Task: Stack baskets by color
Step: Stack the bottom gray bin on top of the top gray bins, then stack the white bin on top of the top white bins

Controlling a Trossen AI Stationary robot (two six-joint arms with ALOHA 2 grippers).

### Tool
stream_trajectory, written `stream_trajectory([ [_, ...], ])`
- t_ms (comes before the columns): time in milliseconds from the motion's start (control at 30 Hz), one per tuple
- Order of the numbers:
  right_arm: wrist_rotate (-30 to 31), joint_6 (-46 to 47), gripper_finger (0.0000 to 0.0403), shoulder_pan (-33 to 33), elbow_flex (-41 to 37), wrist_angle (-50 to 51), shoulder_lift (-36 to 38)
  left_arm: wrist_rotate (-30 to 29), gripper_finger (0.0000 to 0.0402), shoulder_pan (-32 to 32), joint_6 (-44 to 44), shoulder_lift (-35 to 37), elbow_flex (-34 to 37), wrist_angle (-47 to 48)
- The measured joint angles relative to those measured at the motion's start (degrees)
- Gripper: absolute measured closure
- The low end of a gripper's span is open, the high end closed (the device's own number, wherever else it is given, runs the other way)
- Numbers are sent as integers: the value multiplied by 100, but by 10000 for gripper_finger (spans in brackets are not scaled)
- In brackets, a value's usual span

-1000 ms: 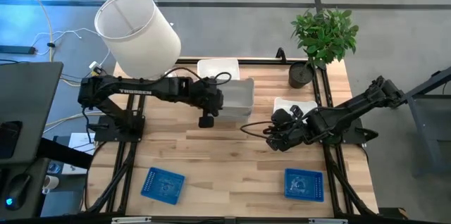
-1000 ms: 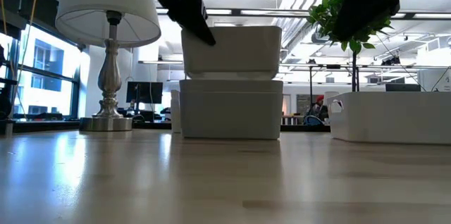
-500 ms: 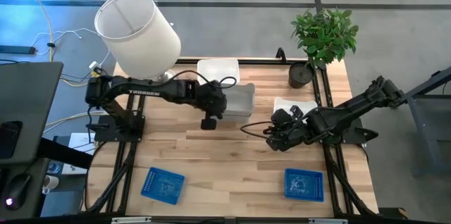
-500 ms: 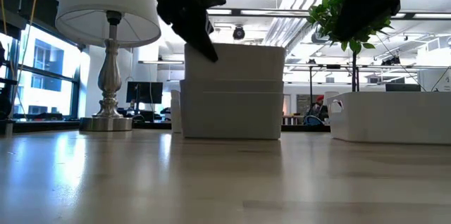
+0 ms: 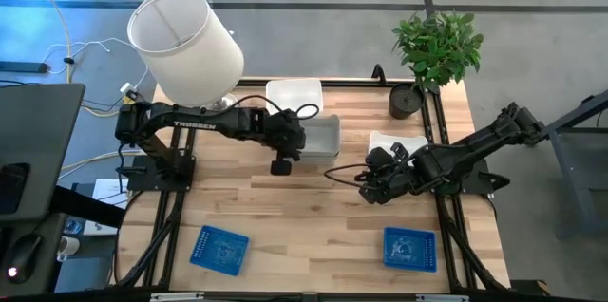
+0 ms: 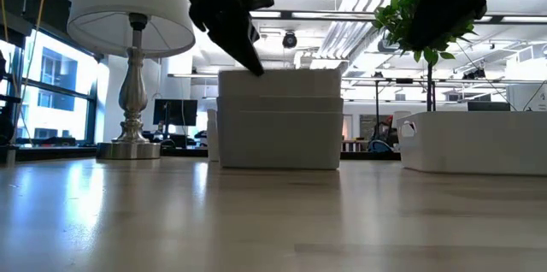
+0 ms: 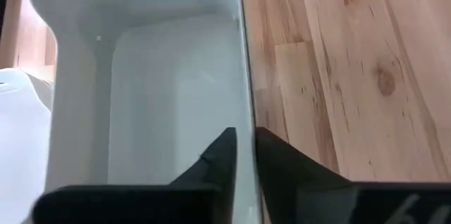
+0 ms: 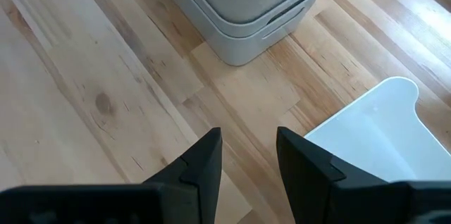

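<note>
A stack of translucent grey baskets [image 5: 325,137] [image 6: 280,118] rests on its base at the table's far middle. My left gripper [image 7: 244,146] [image 5: 300,141] comes down at the top basket's near wall [image 7: 245,76]. It is slightly open, with one finger inside the basket and one outside. A white basket [image 5: 294,93] lies behind the stack, and another white basket [image 5: 394,141] [image 8: 373,132] lies to its right. Two blue baskets [image 5: 220,248] [image 5: 409,248] lie near the front edge. My right gripper [image 8: 246,155] [image 5: 367,191] hovers open above bare wood.
A big white lampshade [image 5: 185,46] on its lamp stands at the far left corner, and a plant in a black pot [image 5: 406,101] at the far right. Bare wood [image 5: 304,217] lies between the grey stack and the blue baskets.
My left gripper has come down with the top grey basket onto the stack. After that the gripper kept still. The basket has sunk deeper into the baskets below and now sits nested, level with them.
</note>
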State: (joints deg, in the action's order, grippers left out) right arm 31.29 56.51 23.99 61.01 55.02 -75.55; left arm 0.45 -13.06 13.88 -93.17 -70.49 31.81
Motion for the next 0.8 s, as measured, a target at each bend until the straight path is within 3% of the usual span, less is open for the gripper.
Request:
stream_trajectory([
  [367,0,19,279,0,0,0,-2,-2,263,2,-19,40,-1,8],
  [800,0,-471,279,-1,0,4,0,41,260,7,-98,611,-1,368],
])
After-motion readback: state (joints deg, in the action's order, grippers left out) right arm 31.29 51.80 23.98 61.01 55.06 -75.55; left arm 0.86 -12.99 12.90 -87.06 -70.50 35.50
